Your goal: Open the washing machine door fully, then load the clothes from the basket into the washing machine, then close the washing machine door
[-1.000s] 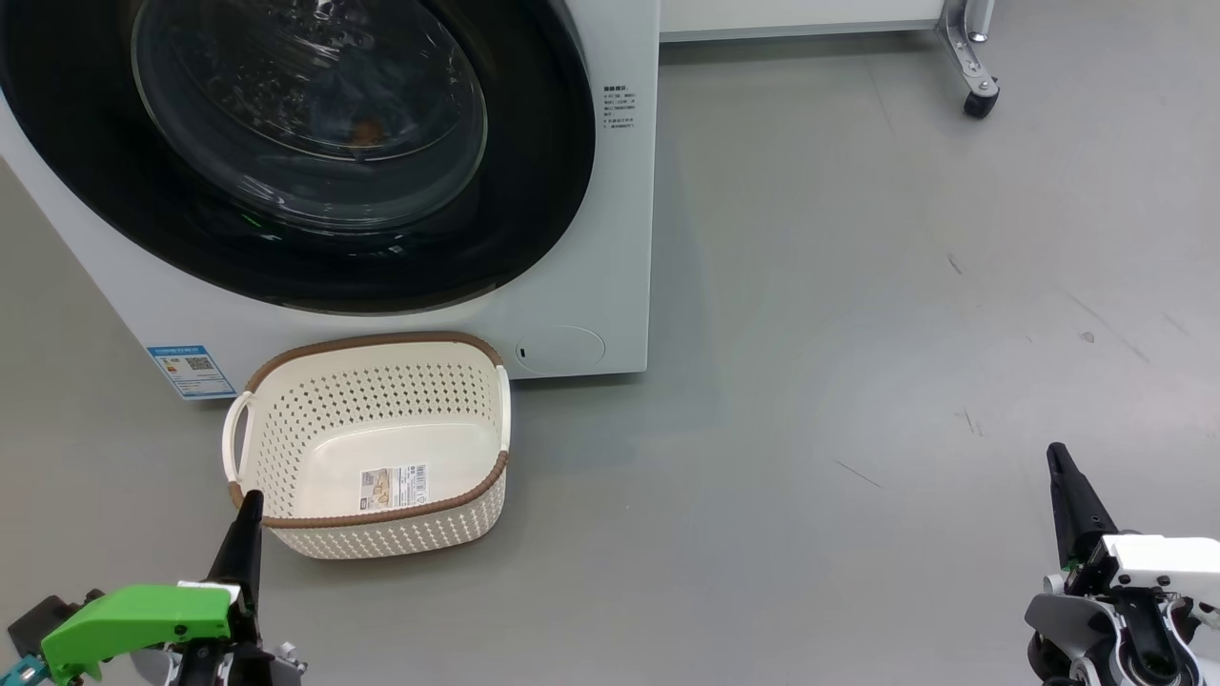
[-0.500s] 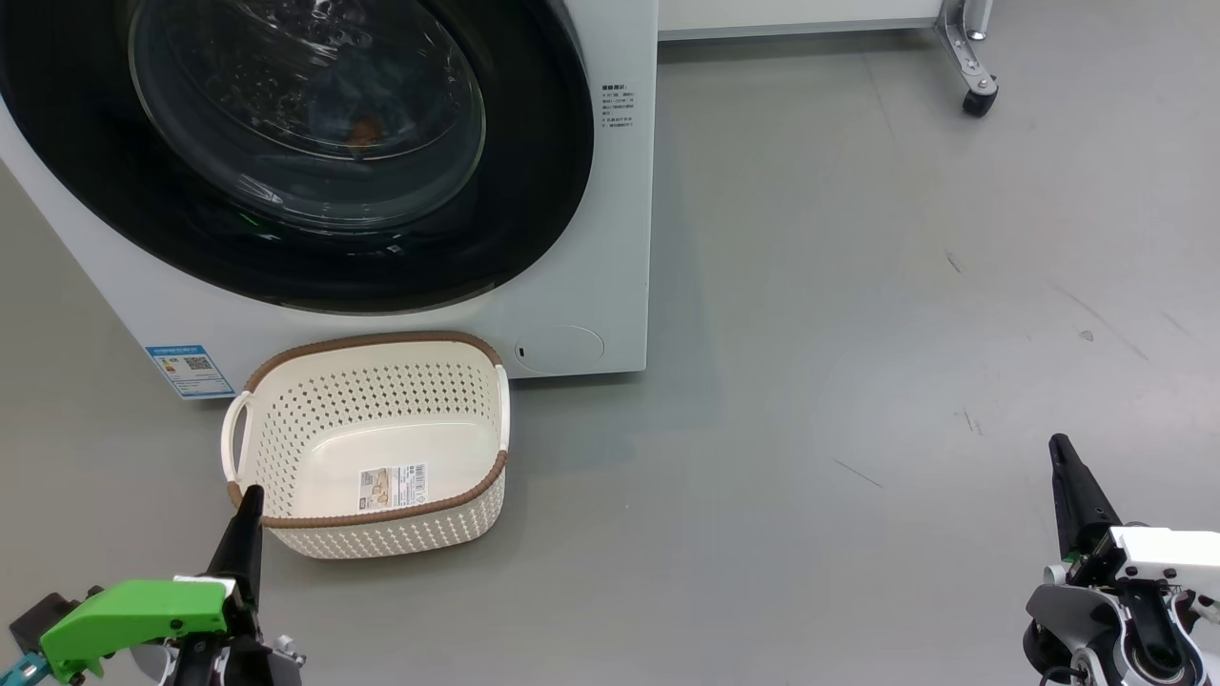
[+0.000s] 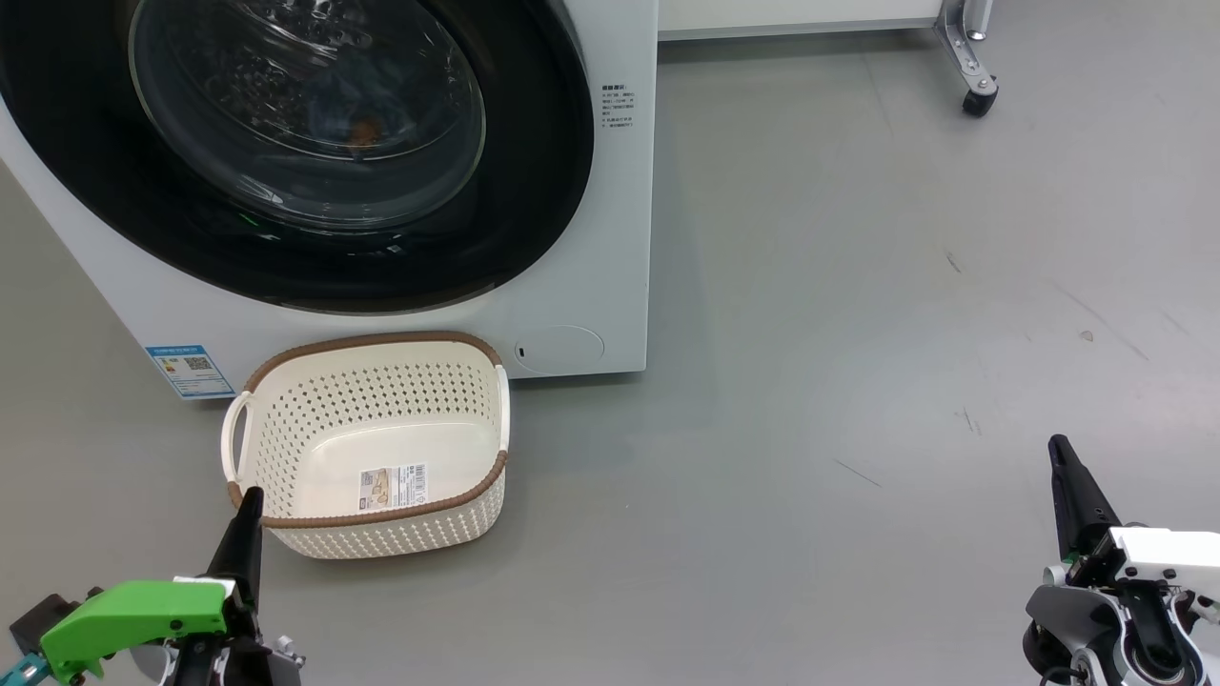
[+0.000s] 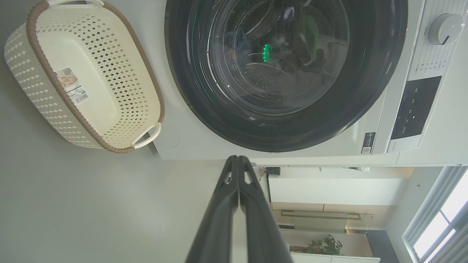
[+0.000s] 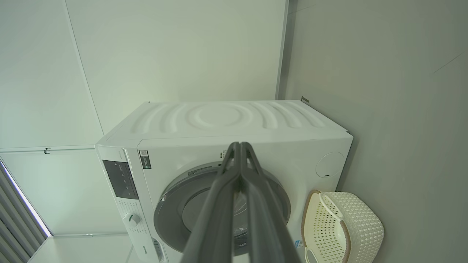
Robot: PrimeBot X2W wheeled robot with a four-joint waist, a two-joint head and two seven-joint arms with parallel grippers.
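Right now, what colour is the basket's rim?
Brown, with a woven look; the rim tops a cream-white perforated basket. The head view shows it best.

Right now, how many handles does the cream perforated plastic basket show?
2: the left handle and the right handle, at the basket's short ends in the head view.

Scuffed grey floor point(image 3: 858, 286), castered frame point(image 3: 967, 57).

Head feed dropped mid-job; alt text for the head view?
The round glossy black door of the white front-loading washing machine is shut, and the cream perforated plastic basket with a brown rim stands empty on the grey floor before it. The shut left hand points at the basket's near corner; the shut right hand is lower right.
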